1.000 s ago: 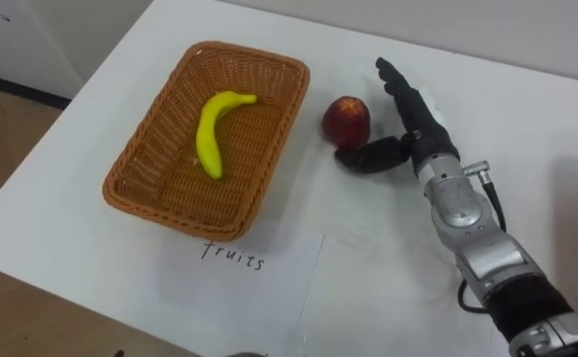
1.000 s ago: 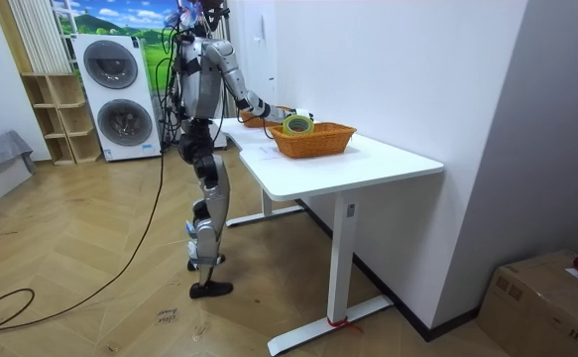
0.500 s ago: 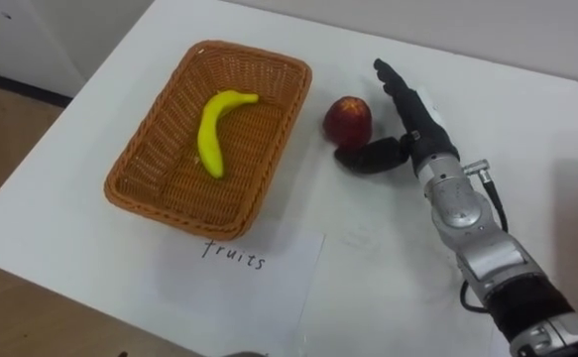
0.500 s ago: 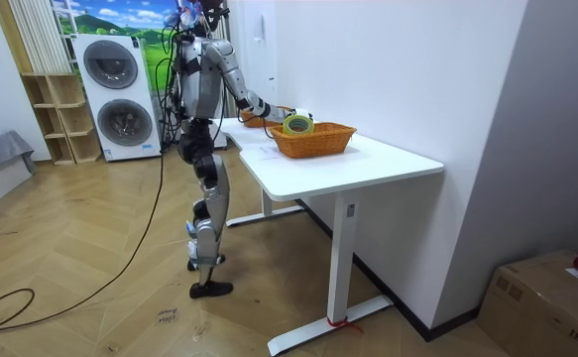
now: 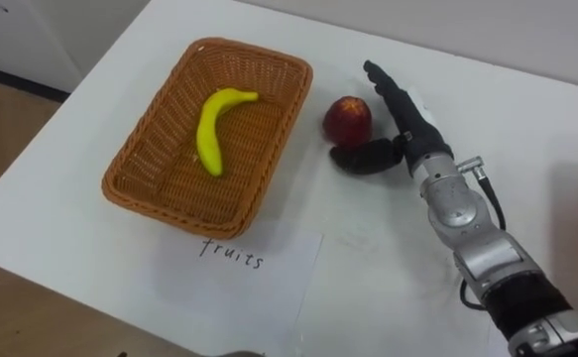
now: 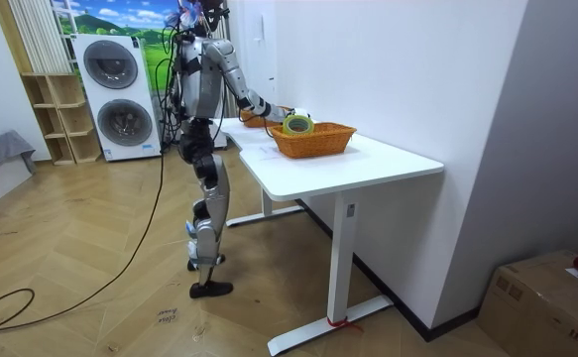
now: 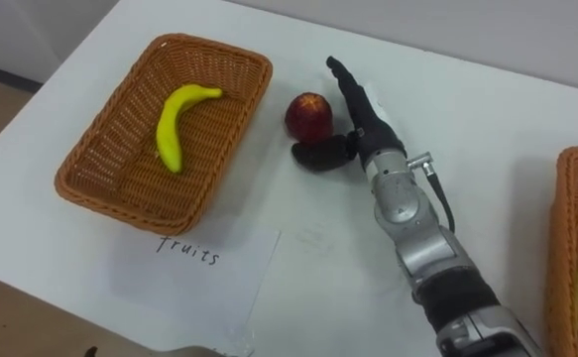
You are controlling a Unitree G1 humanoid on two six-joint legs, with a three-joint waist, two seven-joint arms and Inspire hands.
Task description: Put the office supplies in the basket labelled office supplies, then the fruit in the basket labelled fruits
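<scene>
On the white bench, the fruit basket holds a banana, and one fruit is still outside it. Our right robot hand has edged a little toward the basket. It is open, with straight fingers reaching past the apple and the thumb low on its near side. The apple sits unmoved on the bench, just beside the basket, so we judge the grasp is being set up, not yet made.

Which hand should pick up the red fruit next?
Probably the right. The right hand is open right beside the red fruit, thumb on its near side and fingers alongside, near the fruit basket.
</scene>
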